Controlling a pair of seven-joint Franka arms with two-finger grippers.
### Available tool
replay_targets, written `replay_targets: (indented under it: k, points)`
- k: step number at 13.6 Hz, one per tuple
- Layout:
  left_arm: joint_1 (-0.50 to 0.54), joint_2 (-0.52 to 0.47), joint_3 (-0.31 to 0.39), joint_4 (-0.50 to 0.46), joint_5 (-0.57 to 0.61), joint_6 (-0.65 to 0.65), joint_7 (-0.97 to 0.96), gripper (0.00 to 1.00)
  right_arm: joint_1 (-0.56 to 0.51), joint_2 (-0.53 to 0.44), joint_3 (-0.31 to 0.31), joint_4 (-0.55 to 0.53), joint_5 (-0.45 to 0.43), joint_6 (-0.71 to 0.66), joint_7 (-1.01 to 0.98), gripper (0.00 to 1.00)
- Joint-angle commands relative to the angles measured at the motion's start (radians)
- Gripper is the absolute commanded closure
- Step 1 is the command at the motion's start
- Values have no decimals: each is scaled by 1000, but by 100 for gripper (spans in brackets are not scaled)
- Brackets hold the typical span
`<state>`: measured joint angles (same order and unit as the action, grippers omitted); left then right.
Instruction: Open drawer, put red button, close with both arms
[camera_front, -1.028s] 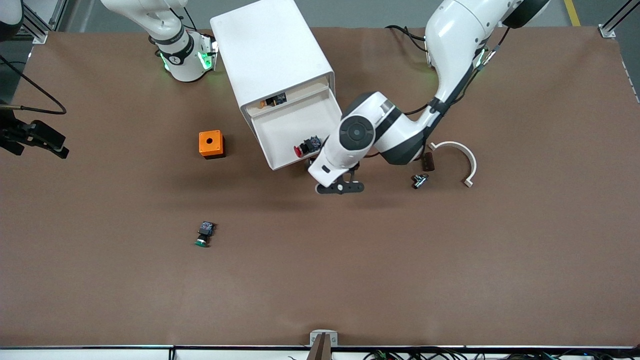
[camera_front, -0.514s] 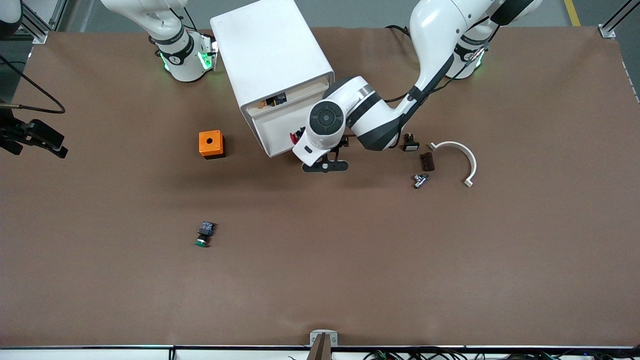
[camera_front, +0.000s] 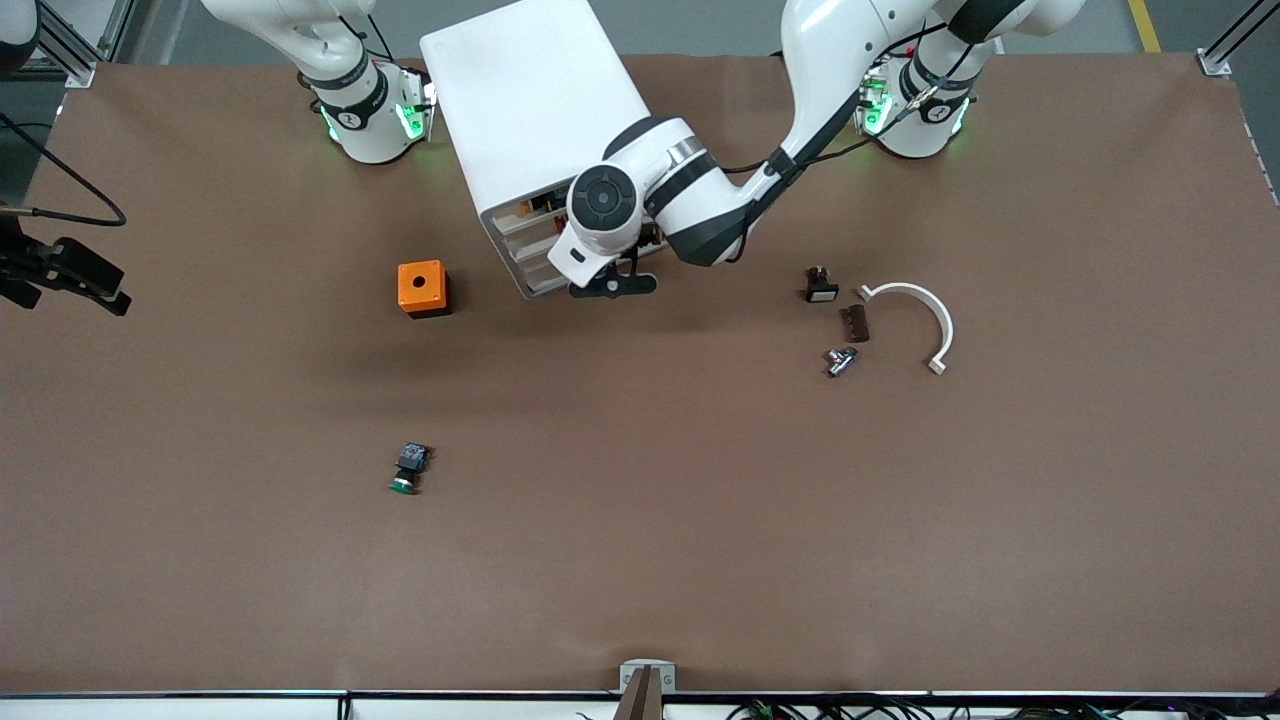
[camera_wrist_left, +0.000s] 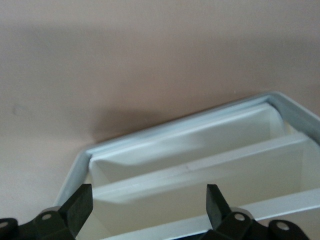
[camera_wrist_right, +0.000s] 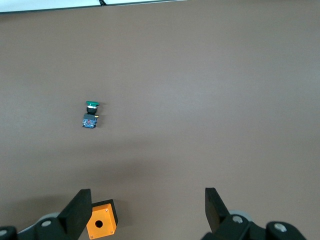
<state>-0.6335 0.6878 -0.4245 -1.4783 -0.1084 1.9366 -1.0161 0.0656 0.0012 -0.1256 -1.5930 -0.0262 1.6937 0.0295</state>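
The left gripper (camera_front: 612, 285) is at the front of the white cabinet (camera_front: 535, 110), its jaws spread wide and empty against the drawer fronts; the drawer (camera_front: 530, 248) sits pushed in nearly flush, and only a bit of the red button can be seen in the front view. The right gripper (camera_wrist_right: 145, 210) waits high over the bench (camera_front: 700, 500) near the right arm's end, jaws wide open and empty, above the orange box (camera_front: 422, 288), with the green-capped button (camera_front: 408, 468) lying nearer the front camera.
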Motion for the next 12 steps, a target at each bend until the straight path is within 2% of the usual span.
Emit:
replay_targets:
  k: [1, 5, 9, 10, 12]
  points:
    - [-9, 6, 0, 7, -25, -13, -24, 0, -21, -24, 17, -13, -15, -5, -8, 0]
    - [23, -13, 4, 7, -28, -15, -32, 0, -21, -23, 17, -13, -15, -5, -8, 0]
    - [240, -128, 7, 15, -13, -74, -22, 0, -21, -24, 17, -13, -15, -5, -10, 0]
    - [349, -213, 10, 16, -11, -126, -12, 0, -21, -24, 17, -13, -15, -5, -10, 0]
    - [470, -296, 10, 16, 19, -189, 19, 0, -21, -24, 17, -13, -15, -6, -10, 0]
